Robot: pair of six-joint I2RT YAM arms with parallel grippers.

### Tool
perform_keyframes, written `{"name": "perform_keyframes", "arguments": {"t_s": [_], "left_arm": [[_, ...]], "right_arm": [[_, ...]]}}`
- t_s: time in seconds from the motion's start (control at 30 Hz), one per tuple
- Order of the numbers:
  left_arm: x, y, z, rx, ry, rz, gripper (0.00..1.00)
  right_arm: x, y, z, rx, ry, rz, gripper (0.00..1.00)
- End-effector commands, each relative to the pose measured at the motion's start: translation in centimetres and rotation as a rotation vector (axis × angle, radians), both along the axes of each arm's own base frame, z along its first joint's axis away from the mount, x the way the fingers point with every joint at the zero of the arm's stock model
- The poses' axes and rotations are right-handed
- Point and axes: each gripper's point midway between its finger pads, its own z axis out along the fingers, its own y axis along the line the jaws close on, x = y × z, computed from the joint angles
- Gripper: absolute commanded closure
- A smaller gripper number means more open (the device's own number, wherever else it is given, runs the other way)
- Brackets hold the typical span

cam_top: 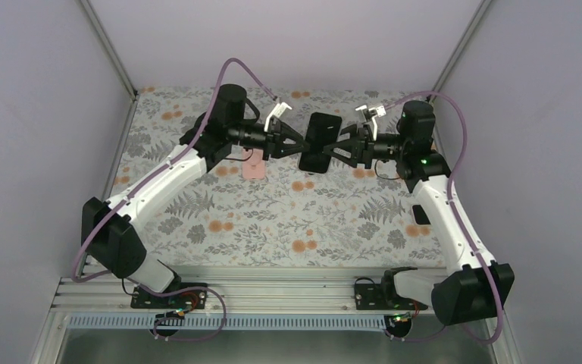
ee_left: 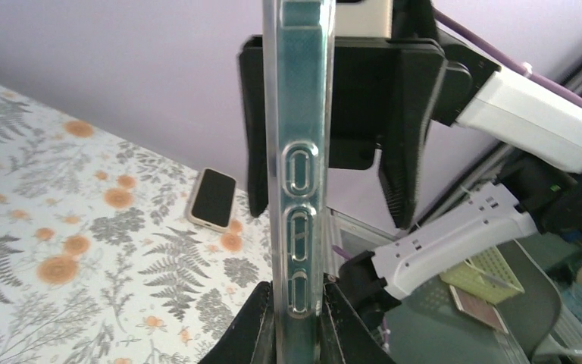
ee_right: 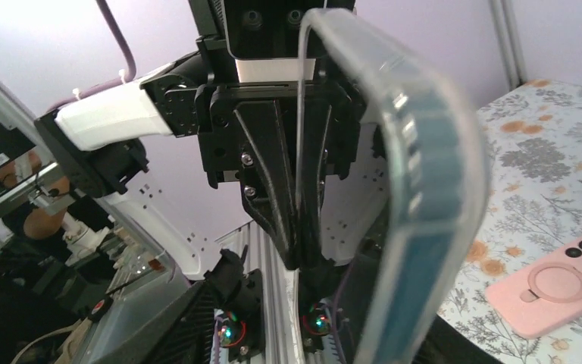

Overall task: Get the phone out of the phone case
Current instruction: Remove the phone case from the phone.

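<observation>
Plainly, the job is barely under way: the phone (cam_top: 320, 138) sits inside its clear phone case (ee_left: 297, 174). The pair is held flat in the air over the far middle of the counter (cam_top: 273, 227), between the two arms. The left claw (ee_left: 297, 294) is pinched tight on one long side of the phone case, pressing it front and back; the left wrist view shows the side button cutouts running up from that grip. The right claw (cam_top: 332, 149) faces it from the other long side with its jaws apart, straddling the case. I cannot tell whether either side of it touches, but it is not clamping. No gap shows between phone and case in any view, though the right wrist view is blurred close up, so I judge that no corner has been peeled free. What is done is the lift and a firm hold on one side. What is left is the whole separation: a second hold, prying the case rim off, and drawing the phone clear. Flat on the counter, apart from this, lie a pink case (ee_right: 557, 292) and a second phone (ee_left: 212, 199) in a pale cover.
</observation>
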Motion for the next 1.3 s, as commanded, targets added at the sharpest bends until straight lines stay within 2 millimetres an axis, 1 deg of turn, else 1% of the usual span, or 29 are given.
{"name": "perform_keyframes", "arguments": {"t_s": [0.0,0.23,0.37,0.63,0.67,0.77,0.8,0.83,0.97,1.07,1.17,1.27], "left_arm": [[1.2,0.3,1.1,-0.037,-0.013,0.043,0.98],[1.4,0.1,1.0,-0.045,-0.001,0.04,0.98],[1.4,0.0,0.8,-0.043,0.003,0.039,0.98],[1.5,-0.4,0.0,-0.021,-0.002,0.053,0.98],[1.5,-0.4,-0.1,-0.019,-0.003,0.055,0.98],[1.5,-0.4,0.0,-0.016,-0.015,0.052,0.97],[1.4,-0.3,0.1,-0.013,-0.024,0.049,0.95],[1.4,-0.2,0.1,-0.009,-0.033,0.043,0.9],[1.2,0.7,0.1,-0.002,-0.063,0.016,0.62],[1.2,2.0,-0.1,0.001,-0.074,0.007,0.55],[1.1,3.0,-0.5,-0.001,-0.084,0.009,0.53],[0.4,3.4,-0.7,-0.006,-0.106,-0.005,0.52]], "right_arm": [[2.1,0.0,0.8,-0.003,0.013,-0.092,0.5],[3.6,0.2,0.6,0.014,0.086,-0.102,0.53],[4.2,0.4,0.4,0.015,0.104,-0.113,0.59],[4.2,0.3,0.4,0.021,0.112,-0.118,0.8],[4.1,0.4,0.4,0.022,0.115,-0.113,0.85],[3.9,0.4,0.5,0.029,0.118,-0.096,0.95],[3.7,0.4,0.6,0.031,0.12,-0.087,0.96],[3.6,0.4,0.8,0.036,0.12,-0.078,0.96],[2.9,0.2,1.7,0.051,0.112,-0.042,0.96],[2.5,0.0,2.6,0.063,0.106,-0.022,0.96],[2.4,-0.2,3.5,0.07,0.093,-0.019,0.96],[2.5,-0.6,4.5,0.081,0.083,-0.029,0.96]]}}
